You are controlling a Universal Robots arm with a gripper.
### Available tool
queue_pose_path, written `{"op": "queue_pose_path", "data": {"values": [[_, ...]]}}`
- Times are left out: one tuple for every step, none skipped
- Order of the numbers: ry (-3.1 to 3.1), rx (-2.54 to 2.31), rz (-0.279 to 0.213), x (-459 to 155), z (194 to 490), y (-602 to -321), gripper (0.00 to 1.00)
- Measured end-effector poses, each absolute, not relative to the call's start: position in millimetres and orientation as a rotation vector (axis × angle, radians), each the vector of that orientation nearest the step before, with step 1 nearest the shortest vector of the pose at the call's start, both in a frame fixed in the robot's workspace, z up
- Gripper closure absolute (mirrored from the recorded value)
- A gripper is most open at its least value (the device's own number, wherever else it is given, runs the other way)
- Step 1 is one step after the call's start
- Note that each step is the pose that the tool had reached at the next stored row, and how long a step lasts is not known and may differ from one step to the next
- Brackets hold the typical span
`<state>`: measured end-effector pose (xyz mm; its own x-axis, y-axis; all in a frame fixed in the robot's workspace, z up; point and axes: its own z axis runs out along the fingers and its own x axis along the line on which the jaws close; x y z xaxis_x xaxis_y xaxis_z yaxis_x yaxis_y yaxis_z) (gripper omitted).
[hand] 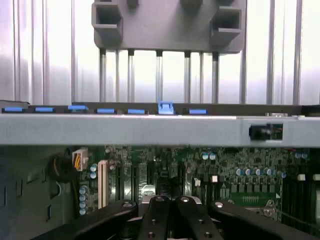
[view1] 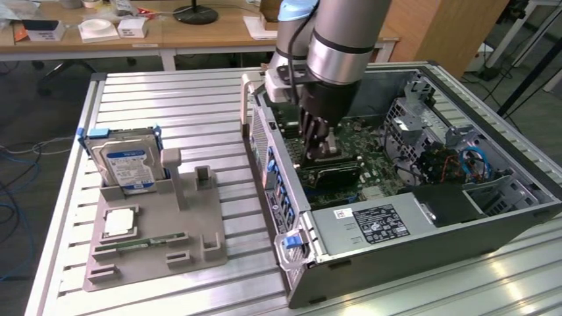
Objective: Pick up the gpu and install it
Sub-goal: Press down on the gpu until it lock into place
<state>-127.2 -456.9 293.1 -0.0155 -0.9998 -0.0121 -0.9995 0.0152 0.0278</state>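
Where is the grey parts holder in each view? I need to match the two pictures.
Exterior view: the grey parts holder lies on the ribbed table, to the exterior view's left of the open computer case.
Wrist view: the grey parts holder lies on the ribbed table beyond the case's side wall.
Shared landmark: the row of blue tabs along that side wall.

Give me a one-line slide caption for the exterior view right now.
Robot arm's gripper lowered inside the open computer case, over the motherboard; hard drive upright in the grey fixture alongside.
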Motion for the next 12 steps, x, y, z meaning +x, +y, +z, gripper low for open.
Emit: {"op": "queue_pose_path", "data": {"values": [[-2.23, 2.197, -0.045, -131.6, 293.1, -456.9, 0.89], [-2.23, 2.197, -0.045, -135.6, 293.1, -456.6, 0.89], [-2.229, 2.195, -0.048, -136.8, 293.1, -456.6, 0.89], [-2.226, 2.192, -0.061, -137.0, 293.2, -456.6, 0.89], [-2.226, 2.191, -0.065, -137.5, 293.2, -456.5, 0.89], [-2.226, 2.191, -0.066, -138.5, 293.2, -456.6, 0.89], [-2.226, 2.191, -0.066, -139.7, 293.2, -456.6, 0.89], [-2.226, 2.191, -0.069, -140.5, 293.2, -456.6, 0.89], [-2.226, 2.192, -0.079, -140.8, 293.2, -456.6, 0.89], [-2.226, 2.192, -0.089, -141.1, 293.2, -456.6, 0.89], [-2.227, 2.193, -0.091, -141.5, 293.2, -456.5, 0.89], [-2.227, 2.193, -0.091, -142.3, 293.2, -456.6, 0.89]]}}
